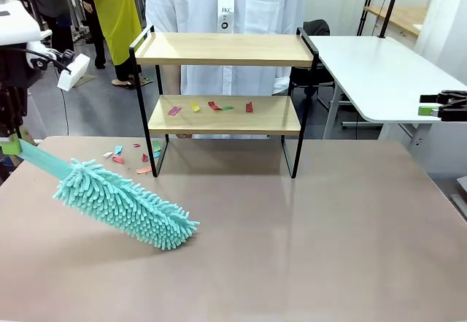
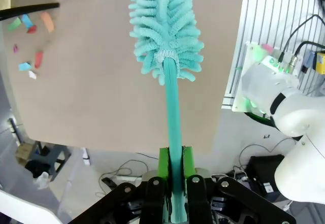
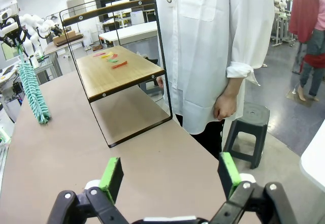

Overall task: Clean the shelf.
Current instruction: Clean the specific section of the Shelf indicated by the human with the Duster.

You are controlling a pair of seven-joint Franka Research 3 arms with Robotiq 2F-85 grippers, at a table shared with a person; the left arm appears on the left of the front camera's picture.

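Teal microfibre duster (image 1: 124,204) slants over the grey-brown table (image 1: 306,249), its handle clamped tight in the left gripper (image 2: 175,159) – the right gripper (image 3: 170,176) gapes wide, empty. The shelf (image 1: 219,49) stands at the far edge, coloured scraps (image 1: 211,106) on its lower board. Behind it, a white coat's badge (image 1: 225,12) reads "JKC".

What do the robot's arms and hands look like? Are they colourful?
A bit! The robot's black two-finger left hand and matching right hand each wear bright green pads on their fingers. The smooth, rounded left arm is white, like a shiny shell.
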